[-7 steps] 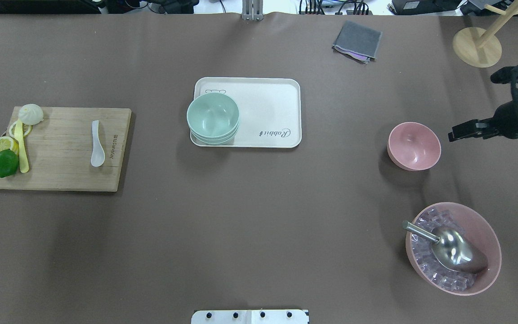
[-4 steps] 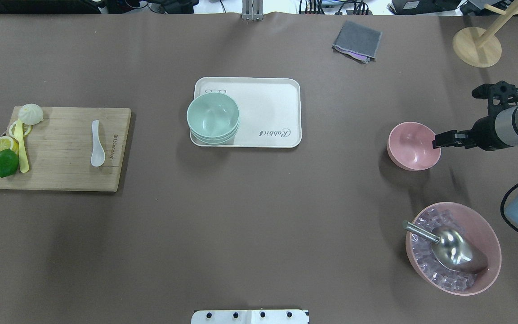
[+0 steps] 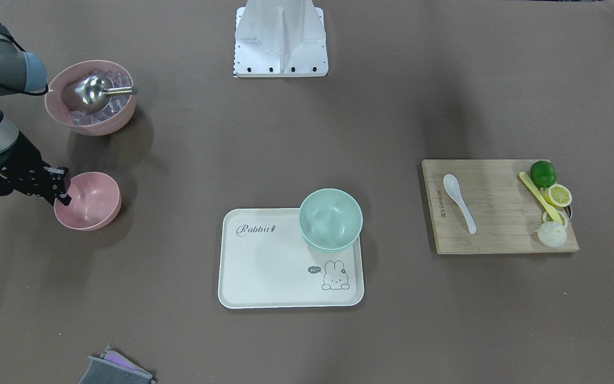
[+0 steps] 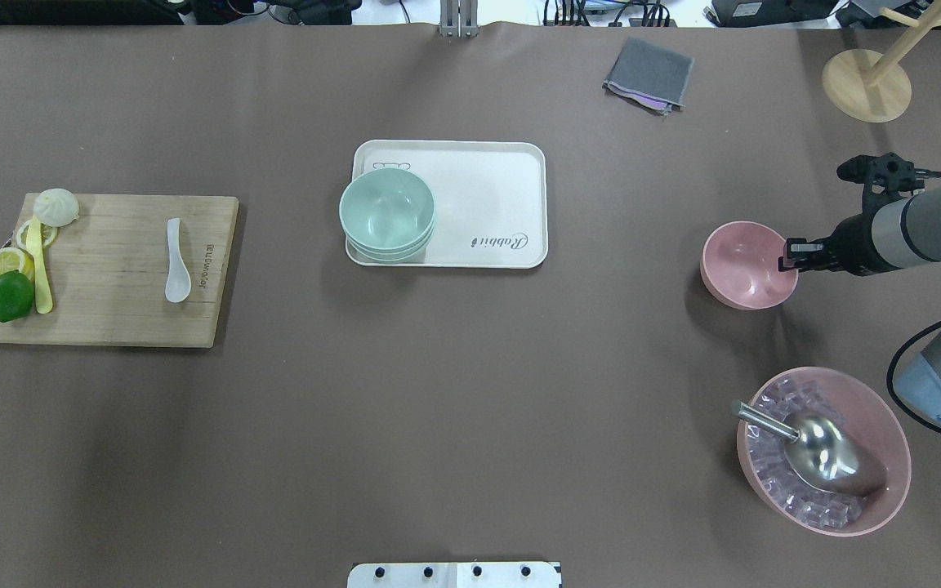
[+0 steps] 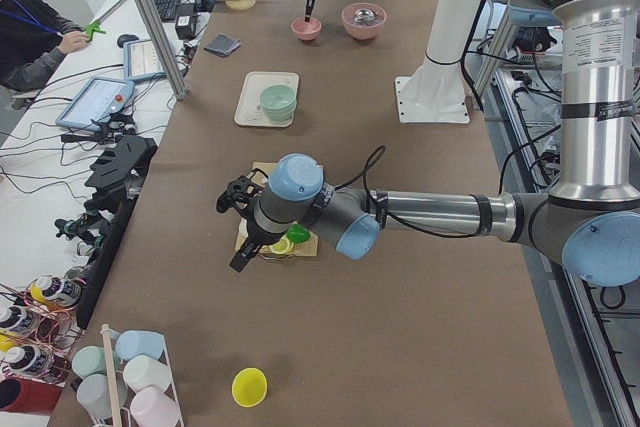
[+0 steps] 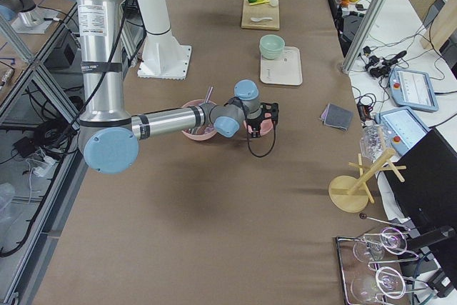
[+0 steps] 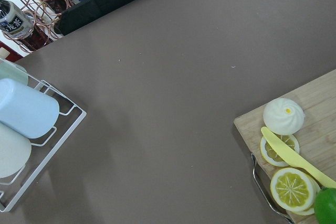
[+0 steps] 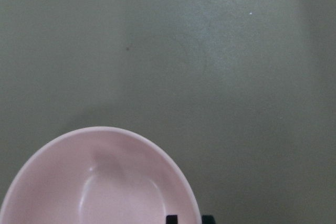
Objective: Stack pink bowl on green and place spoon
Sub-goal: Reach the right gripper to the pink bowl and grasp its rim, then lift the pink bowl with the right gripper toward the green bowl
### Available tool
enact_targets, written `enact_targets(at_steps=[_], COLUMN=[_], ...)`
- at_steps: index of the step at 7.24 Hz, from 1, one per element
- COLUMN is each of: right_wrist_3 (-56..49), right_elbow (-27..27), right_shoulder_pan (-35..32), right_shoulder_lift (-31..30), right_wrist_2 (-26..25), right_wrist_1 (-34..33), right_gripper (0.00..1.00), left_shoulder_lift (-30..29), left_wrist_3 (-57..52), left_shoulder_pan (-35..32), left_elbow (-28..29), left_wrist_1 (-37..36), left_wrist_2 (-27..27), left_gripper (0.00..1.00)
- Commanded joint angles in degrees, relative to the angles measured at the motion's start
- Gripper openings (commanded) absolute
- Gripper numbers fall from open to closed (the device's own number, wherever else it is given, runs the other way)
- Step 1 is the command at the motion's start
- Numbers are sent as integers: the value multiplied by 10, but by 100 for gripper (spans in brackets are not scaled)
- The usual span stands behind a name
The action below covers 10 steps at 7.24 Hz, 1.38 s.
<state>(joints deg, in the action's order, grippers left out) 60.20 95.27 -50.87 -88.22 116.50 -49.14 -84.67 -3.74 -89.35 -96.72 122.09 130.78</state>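
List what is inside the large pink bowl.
Clear ice cubes and a metal scoop lying on them. The bottom of the large pink bowl is hidden beneath the cubes.

The bottom edge of the right wrist view cuts off the pink bowl [image 8: 105, 182] and shows only the tips of the right gripper [image 8: 189, 219] astride its rim, grip unclear. The left gripper [image 5: 241, 255] shows only from the side, its jaws unreadable.
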Motion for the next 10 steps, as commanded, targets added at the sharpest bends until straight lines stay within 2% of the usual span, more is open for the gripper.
enact_targets(at_steps=[1, 2, 4, 7, 9, 10], right_wrist_3=[-2, -5, 0, 39, 125, 172], right_elbow=[2, 10, 12, 15, -10, -54], right_shoulder_pan=[2, 1, 1, 19, 60, 85], right_shoulder_lift=[2, 14, 104, 277, 373, 443], right_wrist_2=[0, 2, 2, -27, -35, -52], right_wrist_1=[0, 0, -36, -278, -343, -384], right_gripper=[0, 0, 0, 0, 0, 0], left_shoulder_lift=[4, 4, 2, 2, 2, 2], left_wrist_3=[1, 1, 1, 1, 1, 1], left_shoulder_pan=[0, 1, 1, 1, 2, 2], left_elbow=[0, 0, 0, 0, 0, 1], left_wrist_1=[2, 2, 1, 1, 0, 0], left_wrist_2=[0, 0, 3, 4, 4, 4], left_gripper=[98, 98, 98, 98, 98, 98])
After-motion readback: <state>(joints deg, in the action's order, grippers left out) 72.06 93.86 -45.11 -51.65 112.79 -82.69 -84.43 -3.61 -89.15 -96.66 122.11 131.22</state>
